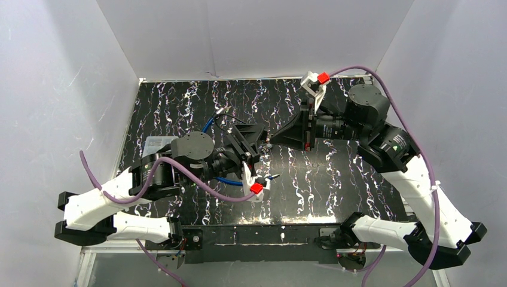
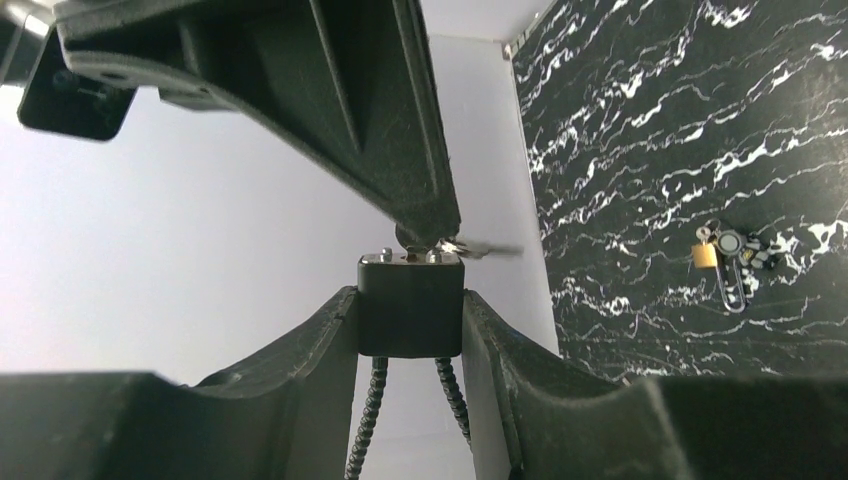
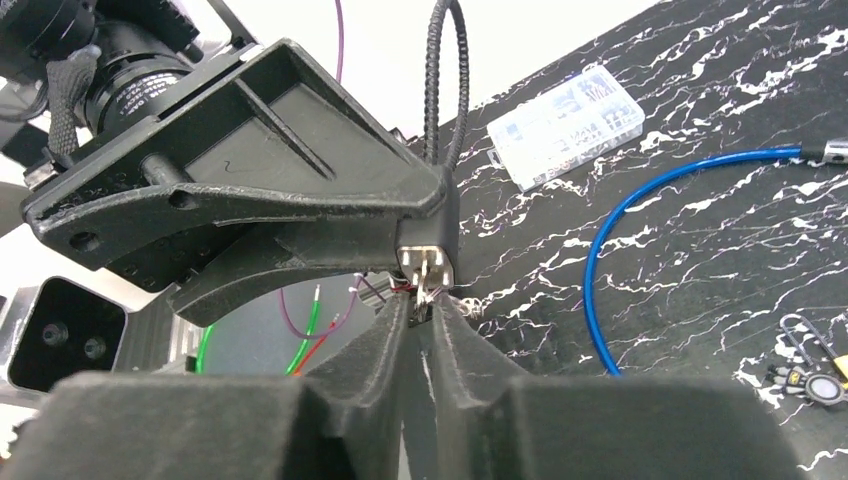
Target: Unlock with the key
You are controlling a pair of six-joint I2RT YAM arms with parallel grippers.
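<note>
A black padlock (image 2: 410, 320) with a black cable shackle (image 3: 440, 80) is held off the table, and my left gripper (image 2: 410, 322) is shut on its body. In the top view both grippers meet above the table's middle, the left gripper (image 1: 258, 143) facing the right gripper (image 1: 274, 142). The key (image 3: 424, 292) sticks out of the padlock's silver face (image 3: 430, 262). My right gripper (image 3: 422, 306) has its fingertips on either side of the key's head, with a narrow gap between the jaws.
A blue cable (image 3: 600, 270) loops on the black marbled table (image 1: 335, 179). A clear plastic box (image 3: 565, 125) lies to the left of it. A small brass padlock with a key ring (image 2: 720, 255) lies on the table. White walls close in three sides.
</note>
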